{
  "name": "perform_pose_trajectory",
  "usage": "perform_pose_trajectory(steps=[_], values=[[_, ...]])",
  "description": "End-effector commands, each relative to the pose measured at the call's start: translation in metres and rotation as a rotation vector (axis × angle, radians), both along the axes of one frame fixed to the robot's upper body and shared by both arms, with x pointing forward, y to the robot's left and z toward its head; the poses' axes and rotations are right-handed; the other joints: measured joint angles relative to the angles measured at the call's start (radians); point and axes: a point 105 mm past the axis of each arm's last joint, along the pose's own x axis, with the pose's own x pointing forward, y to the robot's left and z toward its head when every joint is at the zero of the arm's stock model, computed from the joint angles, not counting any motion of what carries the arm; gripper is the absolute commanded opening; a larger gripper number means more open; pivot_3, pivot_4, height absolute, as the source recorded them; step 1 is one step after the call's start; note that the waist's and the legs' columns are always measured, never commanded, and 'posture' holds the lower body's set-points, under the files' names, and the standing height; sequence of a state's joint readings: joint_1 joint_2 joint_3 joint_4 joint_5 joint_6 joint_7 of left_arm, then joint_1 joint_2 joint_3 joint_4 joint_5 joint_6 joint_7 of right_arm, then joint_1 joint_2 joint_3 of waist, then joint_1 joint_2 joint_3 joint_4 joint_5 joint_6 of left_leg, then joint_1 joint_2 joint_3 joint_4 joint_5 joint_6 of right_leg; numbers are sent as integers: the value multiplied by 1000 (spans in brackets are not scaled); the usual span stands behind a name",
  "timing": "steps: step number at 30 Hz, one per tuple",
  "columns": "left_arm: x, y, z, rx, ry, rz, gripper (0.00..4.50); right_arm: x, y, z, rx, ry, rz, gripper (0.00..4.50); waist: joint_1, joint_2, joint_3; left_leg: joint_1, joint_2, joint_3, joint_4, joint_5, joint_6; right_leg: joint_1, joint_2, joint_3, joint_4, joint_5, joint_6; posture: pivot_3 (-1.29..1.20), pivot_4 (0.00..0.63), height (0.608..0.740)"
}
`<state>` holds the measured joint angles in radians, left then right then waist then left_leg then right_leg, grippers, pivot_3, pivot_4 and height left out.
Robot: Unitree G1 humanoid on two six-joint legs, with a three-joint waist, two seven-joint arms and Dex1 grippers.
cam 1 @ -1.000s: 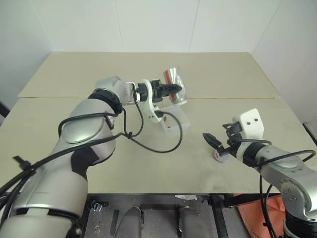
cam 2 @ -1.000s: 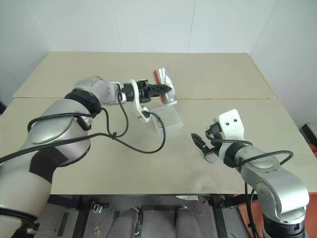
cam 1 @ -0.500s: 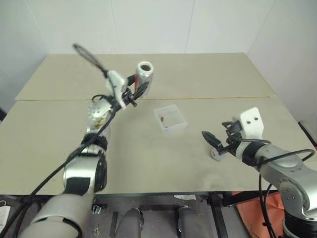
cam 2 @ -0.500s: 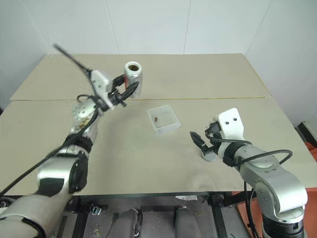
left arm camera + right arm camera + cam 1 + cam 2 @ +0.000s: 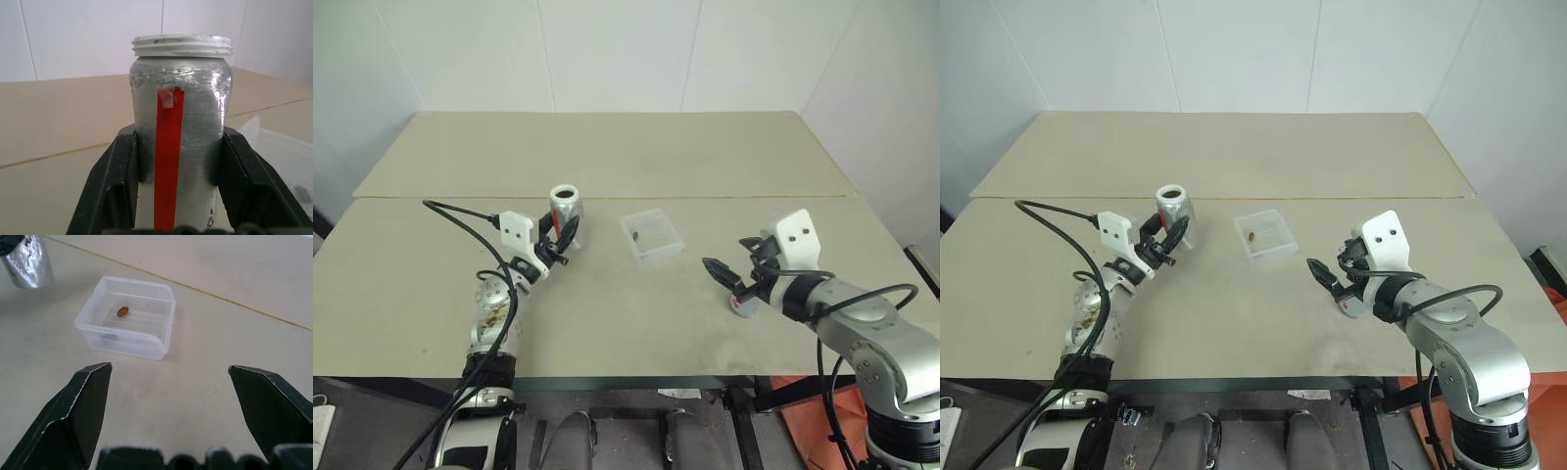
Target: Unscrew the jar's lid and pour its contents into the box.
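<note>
Left eye view showed a beige bench (image 5: 607, 323) against white walls, seen from above. The left end effector (image 5: 560, 238) was clamped on the jar (image 5: 565, 206), its two black fingers (image 5: 115, 181) pressing the jar's opposite sides. The jar was a small silvery cylinder with a red stripe down its label. It stood upright with its mouth open and no cap on its threaded white rim, left of the bench's middle and well back from the near edge.

The box (image 5: 652, 235), a shallow square tub of clear plastic, sat on the bench just right of the jar and apart from it, near the seam that crossed the bench from side to side. The contents (image 5: 122, 311), one tiny brownish bit, lay on the floor of the box.

The right end effector (image 5: 724, 274) hovered toward the bench's right edge with its two black fingers spread wide apart, gripping nothing and pointing toward the box. The lid (image 5: 744, 305), a small round grey cap with a reddish edge, lay on the bench just below that end effector.
</note>
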<state>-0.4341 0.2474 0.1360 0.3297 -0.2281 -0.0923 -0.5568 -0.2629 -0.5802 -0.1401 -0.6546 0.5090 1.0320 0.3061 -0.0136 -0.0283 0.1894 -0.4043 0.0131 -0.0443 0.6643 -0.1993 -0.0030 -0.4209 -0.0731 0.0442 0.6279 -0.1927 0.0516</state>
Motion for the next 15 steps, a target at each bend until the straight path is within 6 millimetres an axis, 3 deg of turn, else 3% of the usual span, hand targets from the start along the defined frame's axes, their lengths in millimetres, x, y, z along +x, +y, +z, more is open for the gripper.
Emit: perform_pose_trajectory(steps=[1, 11, 12, 15], values=[[-3, -2, -1, 33, -16, 9, 1885, 1, 1, 11, -6, -61, 7, 4488, 0, 0, 0, 0, 0, 0, 0, 0, 0, 0, 0, 0, 0, 0, 0, 0, 150, 740], [-10, 3, -20, -17, 51, 3, 1885, -1, -1, 10, -14, -57, 0, 4488, -2, 0, 0, 0, 1, 0, 0, 0, 0, 0, 0, 0, -1, 0, 0, 0, 150, 740], [-11, 4, -21, -18, 53, 6, 2590, -2, -1, 10, -15, -57, -1, 4500, -2, 0, 0, 0, 1, 0, 0, 0, 0, -1, 0, 0, -1, 0, 0, 0, 150, 740], [-12, 7, -20, -29, 43, 37, 3439, -2, -2, 10, -15, -57, -1, 4500, -1, 0, 0, -1, 1, 1, 0, 0, 0, -1, 0, 0, -2, 0, 0, 0, 150, 740]])
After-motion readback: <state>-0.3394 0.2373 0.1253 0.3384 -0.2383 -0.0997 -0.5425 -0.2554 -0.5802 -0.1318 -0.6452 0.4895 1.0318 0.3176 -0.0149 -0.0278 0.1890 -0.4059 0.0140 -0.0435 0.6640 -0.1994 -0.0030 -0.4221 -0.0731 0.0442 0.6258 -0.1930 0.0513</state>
